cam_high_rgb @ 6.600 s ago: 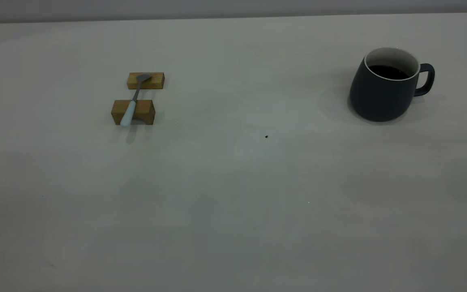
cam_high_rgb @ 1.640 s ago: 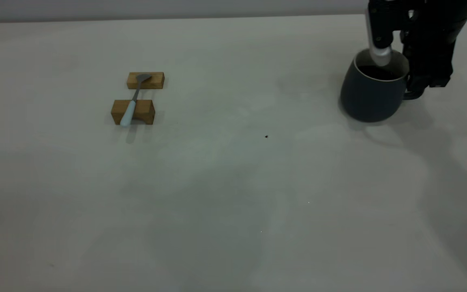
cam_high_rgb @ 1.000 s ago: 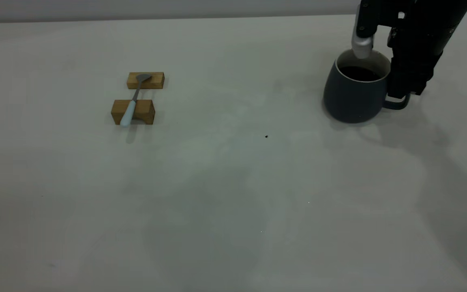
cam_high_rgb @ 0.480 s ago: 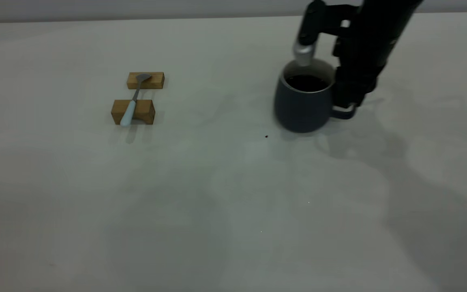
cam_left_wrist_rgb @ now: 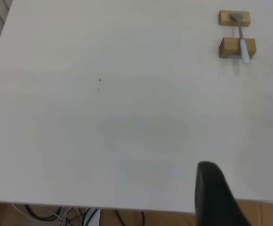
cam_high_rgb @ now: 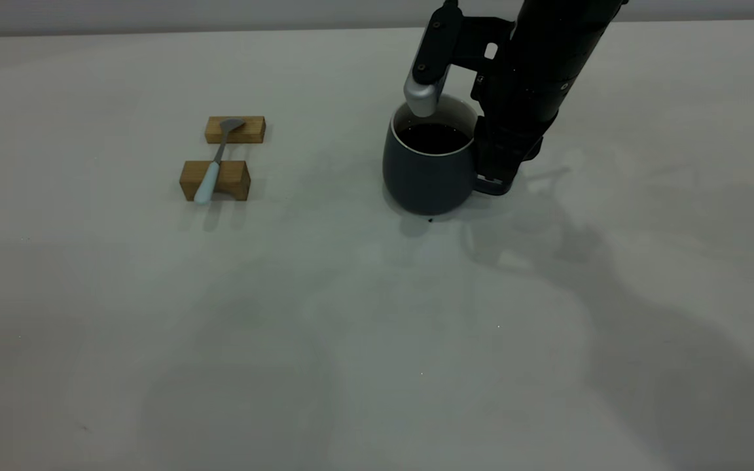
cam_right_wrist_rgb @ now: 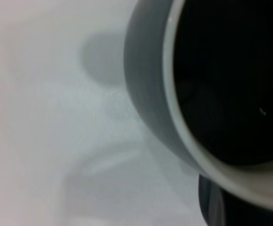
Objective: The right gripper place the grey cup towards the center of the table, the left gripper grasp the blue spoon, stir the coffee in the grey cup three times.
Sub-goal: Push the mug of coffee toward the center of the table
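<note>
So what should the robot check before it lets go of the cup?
1. Cup near the table's middle: ok.
2. Cup upright: ok.
3. Coffee not spilled: ok, no spill seen.
4. Right gripper clamped on the cup's handle: ok, both fingers outside the rim.
5. Spoon waiting on its two wooden blocks: ok.
6. Left gripper open and ready: ok, partly open.

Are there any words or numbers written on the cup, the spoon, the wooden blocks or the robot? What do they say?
None: no words, numbers or signs can be read in any view.
The grey cup: plain, no print on the side that shows.
The blue spoon and the two wooden blocks: plain.
The right gripper: black and silver, no label visible.
The table: bare, only a tiny dark speck.
</note>
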